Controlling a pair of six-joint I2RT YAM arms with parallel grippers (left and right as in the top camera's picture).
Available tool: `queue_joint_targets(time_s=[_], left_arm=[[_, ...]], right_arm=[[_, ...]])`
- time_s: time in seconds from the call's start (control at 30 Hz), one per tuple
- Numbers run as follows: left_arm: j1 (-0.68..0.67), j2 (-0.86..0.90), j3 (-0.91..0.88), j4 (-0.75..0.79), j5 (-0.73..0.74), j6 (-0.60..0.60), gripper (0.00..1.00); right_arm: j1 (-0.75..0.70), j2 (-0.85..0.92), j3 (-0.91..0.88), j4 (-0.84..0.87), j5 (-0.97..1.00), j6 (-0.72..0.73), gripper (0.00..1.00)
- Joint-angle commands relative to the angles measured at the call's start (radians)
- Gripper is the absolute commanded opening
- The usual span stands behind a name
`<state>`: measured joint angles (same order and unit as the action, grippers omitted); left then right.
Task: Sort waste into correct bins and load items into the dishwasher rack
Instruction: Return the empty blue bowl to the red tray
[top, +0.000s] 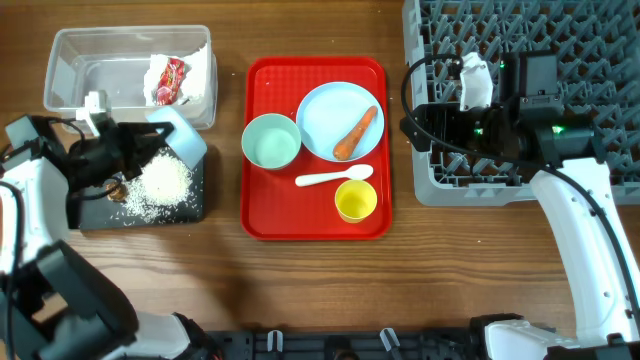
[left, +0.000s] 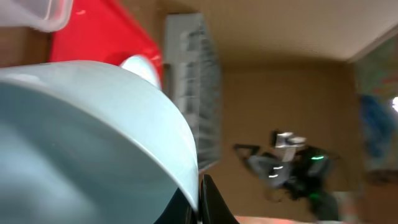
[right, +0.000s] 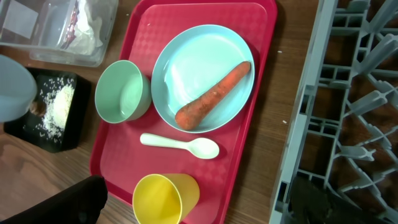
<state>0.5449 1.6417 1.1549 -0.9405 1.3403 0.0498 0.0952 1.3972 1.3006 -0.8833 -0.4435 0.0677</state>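
Counting what's out: one pale blue bowl, one mint green bowl, one plate (top: 325, 110), one yellow cup (top: 356, 201), one white spoon (top: 335, 178), one carrot (top: 356, 133). On the red tray (top: 262, 215), the carrot lies across the plate, the upright bowl (top: 271, 140) sits just beside the plate, and the spoon lies between them and the cup. Left of the red tray are two bins: the clear tub (top: 95, 80) holds one crumpled tissue (top: 200, 72) and one red wrapper (top: 168, 80); the black tray (top: 190, 208) holds a heap of rice (top: 165, 180) and one brown lump (top: 118, 188). The left gripper (top: 150, 140) is clamped on the rim of the tipped bowl (top: 180, 138), tilted over the black tray. Right of the red tray stands one grey rack (top: 600, 60). The right gripper (top: 415, 125) hangs at the rack's corner nearest the red tray, jaws wide apart, nothing between them, the carrot well clear
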Motion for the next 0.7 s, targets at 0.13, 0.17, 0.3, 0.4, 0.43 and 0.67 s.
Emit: queue_joint_targets(time_s=[0.13,0.17,0.3,0.4,0.43,0.67], left_arm=[[-0.343,-0.195,0.003,-0.021,-0.471,-0.011,0.04],[-0.402,-0.202,0.003,-0.021,-0.527,-0.018,0.04],[-0.624,-0.191,0.003,-0.021,-0.779,-0.114,0.04],[-0.772,-0.173,0.003,-0.021,-0.969,-0.203,0.04],[-0.834,-0.166,0.003,-0.018,-1.059,-0.247,0.04],[-1.095,-0.1,0.003,0.049,-1.294,-0.328,0.04]], right_arm=[[0.004,0.008,0.02,0.002,0.011,0.011,0.97],[0.004,0.008,0.02,0.001,0.011,0.011,0.97],[0.004,0.008,0.02,-0.003,0.011,0.011,0.97],[0.004,0.008,0.02,-0.005,0.01,0.011,0.97],[0.004,0.008,0.02,-0.006,0.011,0.011,0.97],[0.004,0.008,0.02,-0.006,0.011,0.011,0.97]])
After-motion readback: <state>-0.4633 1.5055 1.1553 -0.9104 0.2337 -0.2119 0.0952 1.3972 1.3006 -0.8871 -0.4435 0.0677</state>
